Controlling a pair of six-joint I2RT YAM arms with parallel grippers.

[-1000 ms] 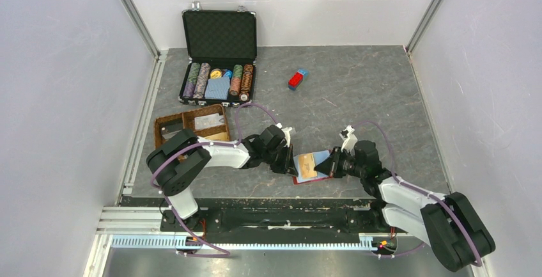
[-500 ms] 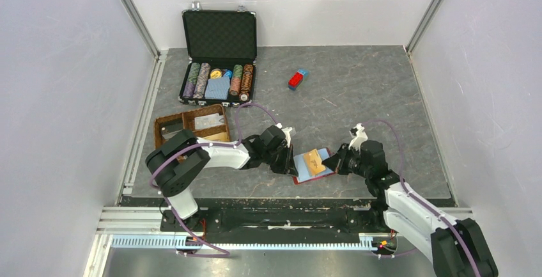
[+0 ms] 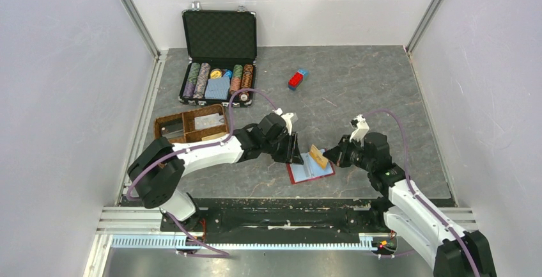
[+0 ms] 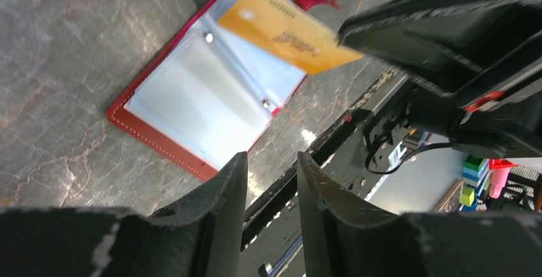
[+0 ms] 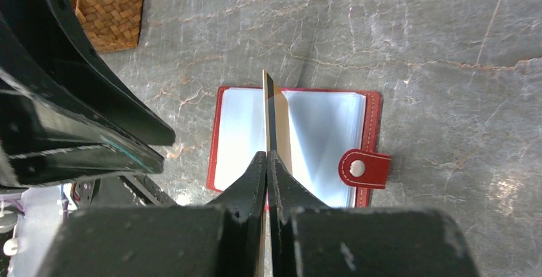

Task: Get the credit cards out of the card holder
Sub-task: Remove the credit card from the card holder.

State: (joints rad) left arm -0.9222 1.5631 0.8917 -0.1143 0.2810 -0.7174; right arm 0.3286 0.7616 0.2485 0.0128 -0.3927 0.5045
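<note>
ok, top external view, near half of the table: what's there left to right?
Going right: wicker tray → left pincer → orange card → right pincer. The open card holder lies under the card, so it has no clear slot.

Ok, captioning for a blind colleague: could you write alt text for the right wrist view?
The right gripper is shut on a thin orange plastic card, held edge-on over an open dark red leather-like card holder with pale sleeves, lying flat on the grey marbled table.

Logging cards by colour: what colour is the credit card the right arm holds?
The credit card is orange-yellow with dark lettering; best in the left wrist view.
</note>
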